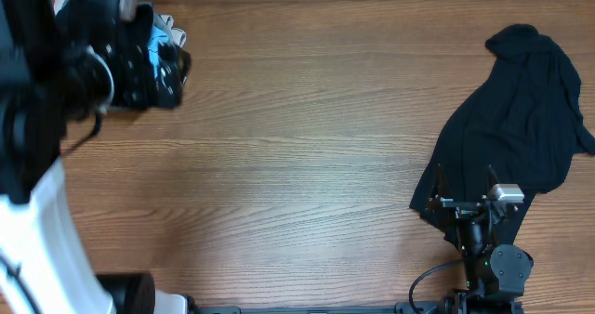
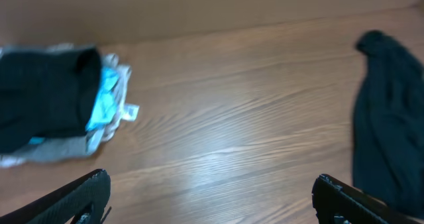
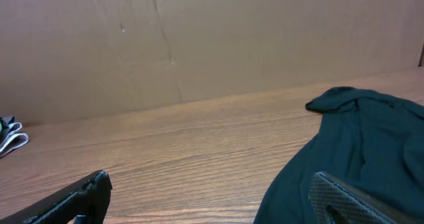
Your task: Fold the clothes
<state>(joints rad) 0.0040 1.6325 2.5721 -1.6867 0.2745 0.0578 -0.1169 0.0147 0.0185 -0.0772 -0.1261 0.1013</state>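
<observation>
A limp black garment [image 1: 521,119] lies crumpled on the right side of the table and also shows as the black garment [image 2: 387,118] and the black garment [image 3: 351,151] in both wrist views. My right gripper [image 1: 465,179] stands open at its near left edge. In its own view, the right gripper [image 3: 211,179] has one finger over the fabric and the other over bare wood. A pile of clothes [image 1: 153,58] with a folded black piece on top sits at the far left. My left gripper [image 2: 211,181] hangs open high over the table, holding nothing, with the pile [image 2: 46,105] to its left.
The wooden table [image 1: 307,147] stretches between the pile and the black garment. A brown cardboard wall [image 3: 199,38] closes the far side. The left arm's white and black body [image 1: 37,212] fills the left edge of the overhead view. Grey, white and blue garments [image 2: 109,98] stick out under the pile's black top piece.
</observation>
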